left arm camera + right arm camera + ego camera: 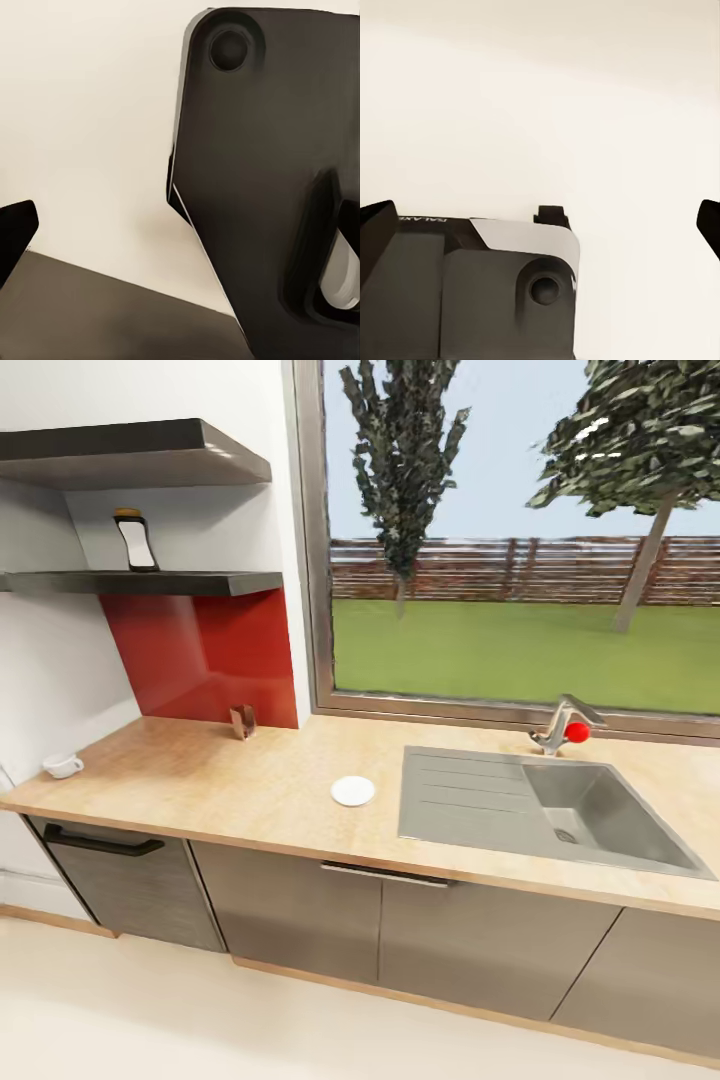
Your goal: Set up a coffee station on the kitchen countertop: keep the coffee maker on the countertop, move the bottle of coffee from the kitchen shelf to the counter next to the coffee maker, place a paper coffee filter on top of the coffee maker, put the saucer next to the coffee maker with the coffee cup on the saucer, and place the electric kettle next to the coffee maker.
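bottle of coffee [135,541] upright on lower wall shelf [200,582] | saucer [353,791] on kitchen countertop [230,790] just beside sink's [540,810] left edge | coffee cup [63,765] near countertop's left end | left gripper [180,225] and right gripper [544,221]: fingertips wide apart, released, holding nothing, over pale floor

Flat, even daylight from the window [520,540] lit the kitchen, leaving soft shadows under the shelves [140,582] and a faint sheen on the red backsplash [205,655]. Edges bowed slightly in the head view; both wrist views were soft and blurred.
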`<state>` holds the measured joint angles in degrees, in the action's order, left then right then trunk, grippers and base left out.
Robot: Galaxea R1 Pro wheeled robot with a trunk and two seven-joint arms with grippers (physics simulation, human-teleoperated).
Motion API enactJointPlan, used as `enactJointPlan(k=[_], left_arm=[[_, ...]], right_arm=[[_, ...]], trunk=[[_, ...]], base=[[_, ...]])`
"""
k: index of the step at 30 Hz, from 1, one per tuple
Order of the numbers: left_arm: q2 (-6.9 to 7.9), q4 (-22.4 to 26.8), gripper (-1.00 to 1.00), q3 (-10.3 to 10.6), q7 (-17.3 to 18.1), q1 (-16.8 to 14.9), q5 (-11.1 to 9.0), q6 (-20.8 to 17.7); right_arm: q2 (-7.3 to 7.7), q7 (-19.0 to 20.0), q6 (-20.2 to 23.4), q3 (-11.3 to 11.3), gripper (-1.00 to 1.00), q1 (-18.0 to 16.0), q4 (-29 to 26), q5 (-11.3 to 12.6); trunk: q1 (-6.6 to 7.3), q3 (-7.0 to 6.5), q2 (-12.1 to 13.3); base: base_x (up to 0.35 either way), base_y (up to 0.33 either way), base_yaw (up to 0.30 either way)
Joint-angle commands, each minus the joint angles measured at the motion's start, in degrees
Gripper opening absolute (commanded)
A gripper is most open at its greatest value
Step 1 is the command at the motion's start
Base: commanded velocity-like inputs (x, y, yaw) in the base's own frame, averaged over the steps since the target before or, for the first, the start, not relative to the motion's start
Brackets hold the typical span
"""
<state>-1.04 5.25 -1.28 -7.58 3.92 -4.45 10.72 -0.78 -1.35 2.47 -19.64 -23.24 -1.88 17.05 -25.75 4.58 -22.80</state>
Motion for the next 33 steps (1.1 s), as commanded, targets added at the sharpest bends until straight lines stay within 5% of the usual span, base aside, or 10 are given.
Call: enactJointPlan(k=[1,33], left_arm=[[-0.02,0.1,1.00,-0.1,0.0,0.0,-0.5,0.1],[0.01,0.0,1.00,-0.1,0.0,0.0,-0.5,0.1]], right_arm=[[-0.01,-0.1,0.3,-0.5,1.00,0.0,-0.1,0.5],[0.09,-0.3,0.2,-0.5,1.00,0.0,-0.1,0.6]], trunk=[[-0.04,0.10,-0.1],[-0.04,-1.57,-0.1]], base=[[0.000,0.335,0.088],[0.168,0.295,0.218]])
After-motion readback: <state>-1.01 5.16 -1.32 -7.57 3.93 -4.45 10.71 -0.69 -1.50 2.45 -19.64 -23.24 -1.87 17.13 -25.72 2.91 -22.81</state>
